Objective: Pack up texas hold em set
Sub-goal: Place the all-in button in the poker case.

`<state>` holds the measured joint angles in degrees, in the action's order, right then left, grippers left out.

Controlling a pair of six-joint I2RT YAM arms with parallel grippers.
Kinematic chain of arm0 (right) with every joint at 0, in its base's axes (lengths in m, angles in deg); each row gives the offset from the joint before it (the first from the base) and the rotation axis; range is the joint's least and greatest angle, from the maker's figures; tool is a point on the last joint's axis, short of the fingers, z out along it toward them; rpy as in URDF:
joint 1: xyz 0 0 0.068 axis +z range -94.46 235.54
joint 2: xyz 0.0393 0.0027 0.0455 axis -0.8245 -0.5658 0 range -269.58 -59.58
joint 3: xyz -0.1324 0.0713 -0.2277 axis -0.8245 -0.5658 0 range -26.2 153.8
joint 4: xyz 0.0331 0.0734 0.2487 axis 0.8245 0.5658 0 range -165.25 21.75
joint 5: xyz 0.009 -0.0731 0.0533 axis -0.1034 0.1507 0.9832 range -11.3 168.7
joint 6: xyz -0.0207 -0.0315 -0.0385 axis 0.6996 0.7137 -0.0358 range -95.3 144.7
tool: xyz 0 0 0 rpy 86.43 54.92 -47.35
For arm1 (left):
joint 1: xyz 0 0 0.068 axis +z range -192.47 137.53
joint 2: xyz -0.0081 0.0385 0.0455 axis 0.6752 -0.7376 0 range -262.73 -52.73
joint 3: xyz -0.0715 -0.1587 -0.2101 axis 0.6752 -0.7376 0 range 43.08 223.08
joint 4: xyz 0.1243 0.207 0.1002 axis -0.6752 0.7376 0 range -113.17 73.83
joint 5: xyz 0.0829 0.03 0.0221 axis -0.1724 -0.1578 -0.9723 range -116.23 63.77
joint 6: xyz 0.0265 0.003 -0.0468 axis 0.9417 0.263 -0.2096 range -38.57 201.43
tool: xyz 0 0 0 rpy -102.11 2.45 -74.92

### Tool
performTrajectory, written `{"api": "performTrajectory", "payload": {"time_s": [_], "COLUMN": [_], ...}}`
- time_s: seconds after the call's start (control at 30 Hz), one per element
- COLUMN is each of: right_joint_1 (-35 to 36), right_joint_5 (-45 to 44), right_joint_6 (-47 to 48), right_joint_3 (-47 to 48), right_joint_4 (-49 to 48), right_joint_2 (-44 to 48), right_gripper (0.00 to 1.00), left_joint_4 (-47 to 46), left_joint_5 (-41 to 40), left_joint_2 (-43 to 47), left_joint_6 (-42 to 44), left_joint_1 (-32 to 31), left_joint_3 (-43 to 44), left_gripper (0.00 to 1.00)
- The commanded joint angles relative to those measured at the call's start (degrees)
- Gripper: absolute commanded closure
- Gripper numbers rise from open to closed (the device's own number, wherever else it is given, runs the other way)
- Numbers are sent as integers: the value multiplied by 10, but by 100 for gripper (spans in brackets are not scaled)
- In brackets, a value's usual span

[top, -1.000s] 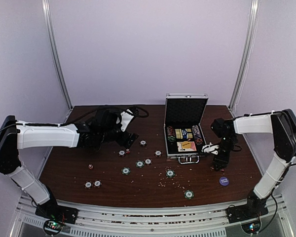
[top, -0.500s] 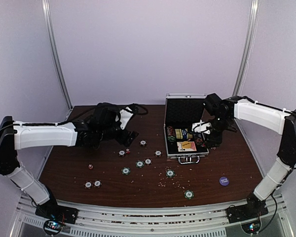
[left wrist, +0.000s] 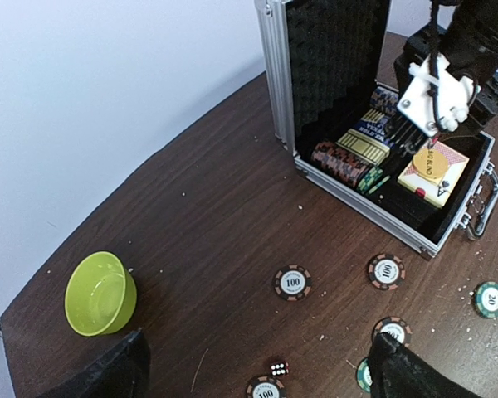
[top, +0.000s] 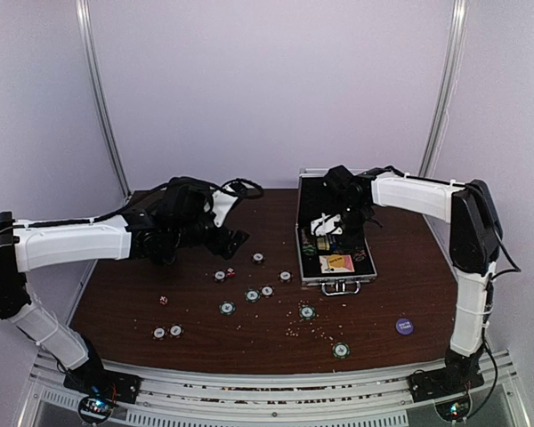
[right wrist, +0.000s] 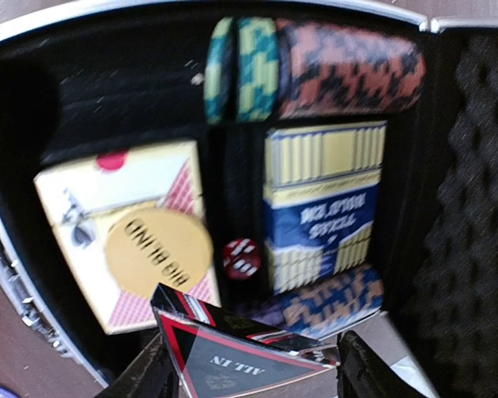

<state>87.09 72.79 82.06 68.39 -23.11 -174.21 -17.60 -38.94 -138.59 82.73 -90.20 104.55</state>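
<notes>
A: What does it all sit on?
B: A dark brown wooden table point(top: 116, 307), dusted with pale crumbs, inside a booth of plain lilac-white walls point(top: 267, 89) with slanting metal uprights point(top: 103, 98) at the back corners.
A: And the briefcase?
B: The briefcase point(top: 311, 200) stands open right of centre in the top view. Its lid is upright at the back. Its long axis crosses the hinge, running back to front, and its handle point(top: 341, 286) points toward the bottom of the frame.
A: What's inside?
B: Rows of chips on edge, a blue card box point(right wrist: 324, 215), and a pale card box point(right wrist: 75, 207) with a yellow BIG BLIND button point(right wrist: 158, 253) lying on it.
A: The hands?
B: The right gripper point(right wrist: 249, 363) hangs over the case's interior, clamped on a black triangular ALL IN button point(right wrist: 224, 356). The left gripper point(left wrist: 257, 352), left of centre, has its fingers spread wide with nothing between them, above loose chips point(top: 253, 295) on the wood. A lime-green bowl point(left wrist: 100, 292) sits at the lower left of its wrist view.
</notes>
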Motion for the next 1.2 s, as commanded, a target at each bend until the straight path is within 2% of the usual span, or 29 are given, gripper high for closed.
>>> {"api": "performTrajectory", "payload": {"time_s": [0.0, 0.43, 0.87, 1.07, 1.17], "right_joint_1": [7, 6, -3, -4, -4], "right_joint_5": [-32, -53, -60, -61, -59], "right_joint_6": [33, 40, 31, 28, 27], "right_joint_3": [47, 84, 92, 88, 86], "right_joint_4": [-32, -88, -90, -94, -93], "right_joint_2": [-23, -88, -117, -118, -115], "right_gripper": [46, 45, 43, 31, 29], "left_joint_4": [3, 17, 23, 24, 25], "left_joint_5": [24, 31, 29, 32, 33], "left_joint_2": [15, 23, 29, 26, 27], "left_joint_6": [-9, -10, -4, -4, -4], "left_joint_1": [-1, -1, -1, -1, -1], "left_joint_3": [15, 22, 22, 22, 22], "left_gripper": [7, 9, 9, 9, 9]}}
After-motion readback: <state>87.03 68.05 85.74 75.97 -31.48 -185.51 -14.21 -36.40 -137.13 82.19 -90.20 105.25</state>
